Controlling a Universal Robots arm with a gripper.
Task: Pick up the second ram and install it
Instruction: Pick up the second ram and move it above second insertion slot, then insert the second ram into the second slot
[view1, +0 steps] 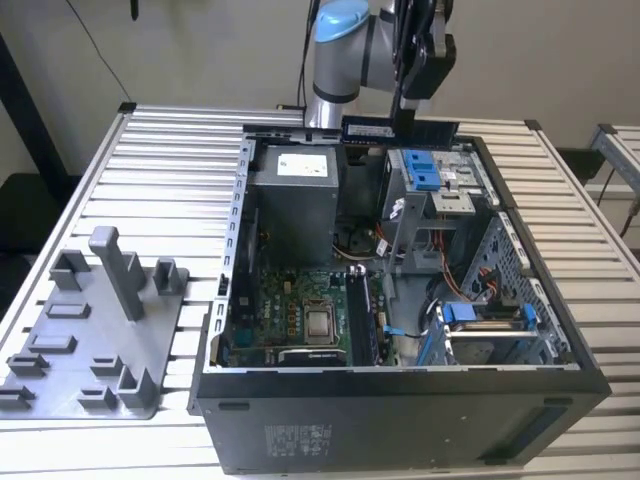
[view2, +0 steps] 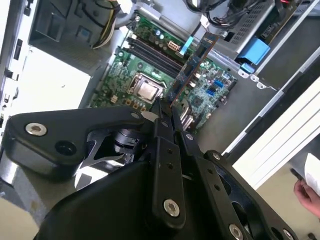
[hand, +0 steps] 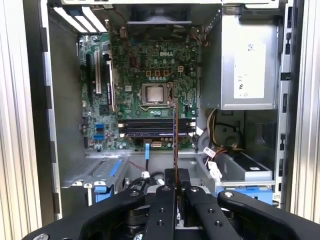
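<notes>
A plain beige wall (view1: 200, 50) backs the slatted aluminium table (view1: 170, 170).

The hand (view1: 405, 112) holds the second ram (view1: 366, 129) level above the open computer case (view1: 400, 425).
</notes>
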